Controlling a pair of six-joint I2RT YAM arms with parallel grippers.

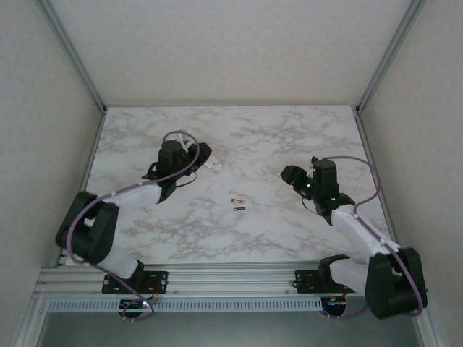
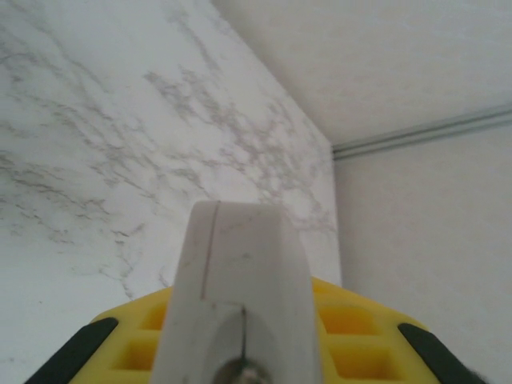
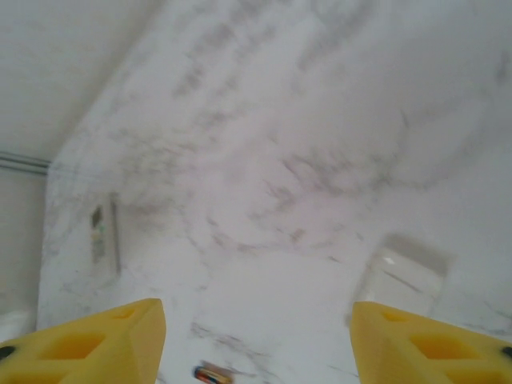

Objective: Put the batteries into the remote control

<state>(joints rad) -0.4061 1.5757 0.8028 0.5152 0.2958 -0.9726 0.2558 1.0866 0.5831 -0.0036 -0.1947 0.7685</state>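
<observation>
- Wide room is left across the far surface [image 1: 289, 130].
- The middle is taken by two batteries [image 1: 237, 200].
- Both sides are closed by walls [image 1: 43, 130].

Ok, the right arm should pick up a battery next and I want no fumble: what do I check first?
1. Right gripper open: ok.
2. Nothing between its fingers: ok.
3. Both batteries lie loose on the table, apart from each other: ok.
4. Left gripper shut on the white remote: ok.
5. Remote's battery slot faces up: cannot tell.
6. White piece on the table lies clear of the batteries: ok.
</observation>
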